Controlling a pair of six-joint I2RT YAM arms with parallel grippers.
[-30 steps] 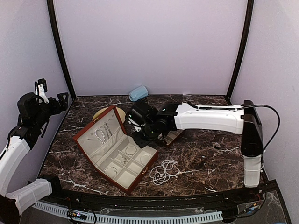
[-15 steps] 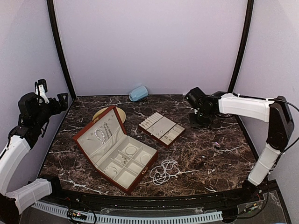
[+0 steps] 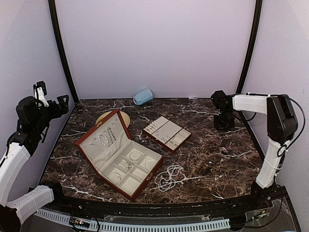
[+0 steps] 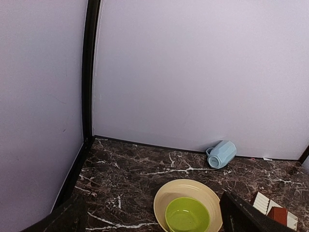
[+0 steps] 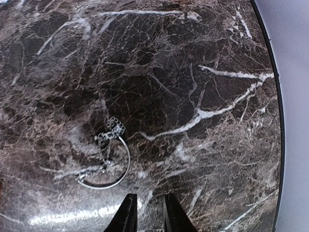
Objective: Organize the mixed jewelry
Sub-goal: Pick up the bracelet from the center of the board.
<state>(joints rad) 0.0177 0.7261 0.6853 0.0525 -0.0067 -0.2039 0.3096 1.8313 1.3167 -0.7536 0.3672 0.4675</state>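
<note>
We see our left gripper [image 3: 52,96] raised by the left wall, its jaws spread wide and empty. Our right gripper [image 5: 149,215] hovers over the far right corner of the marble table [image 3: 217,154], fingertips slightly apart on nothing, just beside a thin bangle [image 5: 105,164] with a small chain. A bead strand [image 3: 169,178] lies near the open case [image 3: 94,145], which holds more bangles [image 3: 135,155]

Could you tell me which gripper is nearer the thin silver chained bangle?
Right: the right gripper is just short of the thin silver bangle, while the left gripper is raised at the opposite side.
</note>
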